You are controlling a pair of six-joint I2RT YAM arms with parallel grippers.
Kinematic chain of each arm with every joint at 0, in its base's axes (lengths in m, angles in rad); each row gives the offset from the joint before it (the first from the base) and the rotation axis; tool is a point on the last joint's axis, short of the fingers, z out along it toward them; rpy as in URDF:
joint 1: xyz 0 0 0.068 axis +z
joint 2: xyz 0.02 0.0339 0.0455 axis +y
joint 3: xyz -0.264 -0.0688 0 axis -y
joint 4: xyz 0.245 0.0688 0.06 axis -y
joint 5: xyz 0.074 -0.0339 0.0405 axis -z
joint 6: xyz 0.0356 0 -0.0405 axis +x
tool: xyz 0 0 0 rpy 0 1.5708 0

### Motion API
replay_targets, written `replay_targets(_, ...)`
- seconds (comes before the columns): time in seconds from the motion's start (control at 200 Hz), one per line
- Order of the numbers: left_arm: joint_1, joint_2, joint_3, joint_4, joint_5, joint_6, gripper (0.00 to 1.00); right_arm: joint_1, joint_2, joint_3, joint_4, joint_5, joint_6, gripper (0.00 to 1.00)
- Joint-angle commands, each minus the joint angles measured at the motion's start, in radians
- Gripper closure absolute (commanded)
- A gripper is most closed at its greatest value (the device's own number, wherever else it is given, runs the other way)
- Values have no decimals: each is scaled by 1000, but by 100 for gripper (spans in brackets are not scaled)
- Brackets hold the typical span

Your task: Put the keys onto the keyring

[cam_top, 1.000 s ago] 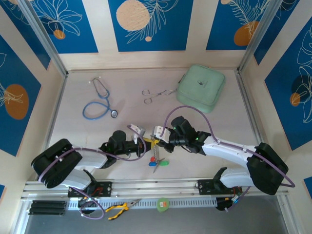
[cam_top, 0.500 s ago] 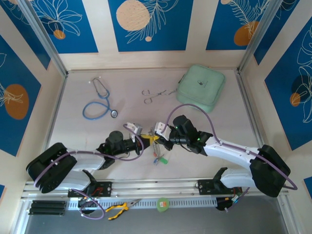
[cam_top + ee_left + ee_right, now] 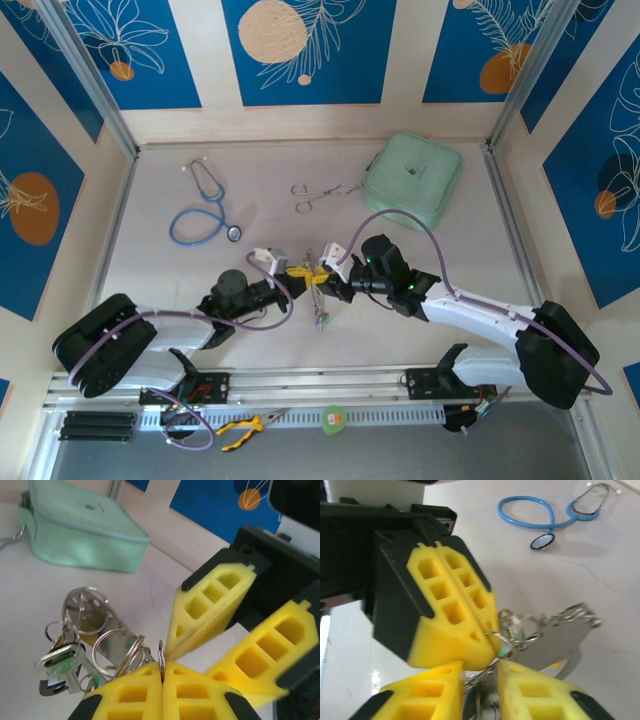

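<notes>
A: How is the left hand?

B: Its yellow pads are pressed together on a thin split ring, which stands upright between the tips.

A: And the right hand?

B: Its fingers stand apart. Some rings of the bunch lie in the gap, but I cannot tell if the pads touch them. The two hands meet tip to tip above the worktop.

A: Where are the keys?

B: They hang on small rings just beside the left hand, near the keyring, a pale grey flat piece.

A: And farther out?

B: A blue stethoscope and a green pouch lie on the worktop, well apart from the hands.
</notes>
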Motion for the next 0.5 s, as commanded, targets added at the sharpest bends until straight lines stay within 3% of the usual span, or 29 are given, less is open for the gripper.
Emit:
replay_targets(0.0,-6,-34,19,137,2,101,100,-30,-60,3,-89,-121,-36,69)
replay_targets(0.105,-6,-10,37,150,21,160,100,-72,-108,49,-228,-235,-105,69)
replay_targets(0.205,-4,34,45,213,36,180,100,-112,-152,86,-318,-260,-143,72)
replay_targets(0.38,2,102,45,284,50,157,100,-183,-172,95,-330,-164,-112,78)
replay_targets(0.495,6,95,37,264,53,139,100,-198,-155,82,-292,-67,-47,74)
